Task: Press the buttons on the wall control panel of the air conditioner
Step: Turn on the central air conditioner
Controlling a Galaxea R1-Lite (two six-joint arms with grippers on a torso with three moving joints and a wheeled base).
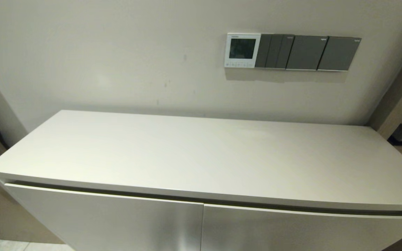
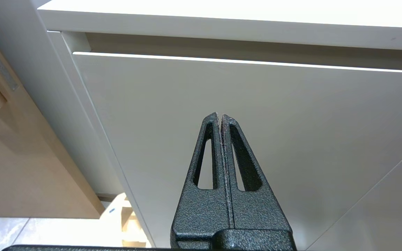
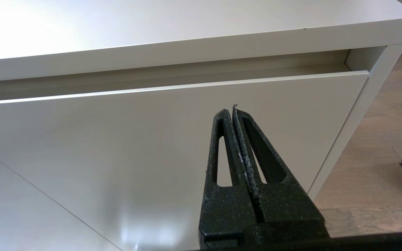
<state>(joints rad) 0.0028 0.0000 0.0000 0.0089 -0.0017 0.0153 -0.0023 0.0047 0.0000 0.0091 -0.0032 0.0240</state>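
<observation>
The air conditioner's wall control panel [image 1: 242, 50] is a small white square with a dark LCD screen, mounted on the wall above the cabinet, right of centre. Its row of tiny buttons [image 1: 239, 64] runs along its bottom edge. Neither gripper shows in the head view. My left gripper [image 2: 220, 116] is shut and empty, low in front of the cabinet's left door. My right gripper [image 3: 232, 112] is shut and empty, low in front of the cabinet's right door. The panel shows in neither wrist view.
Dark grey switch plates [image 1: 307, 52] sit right beside the panel on its right. A white cabinet [image 1: 201, 157] with two doors stands against the wall below. A door frame [image 1: 400, 94] is at the right. A brown door stands left of the cabinet.
</observation>
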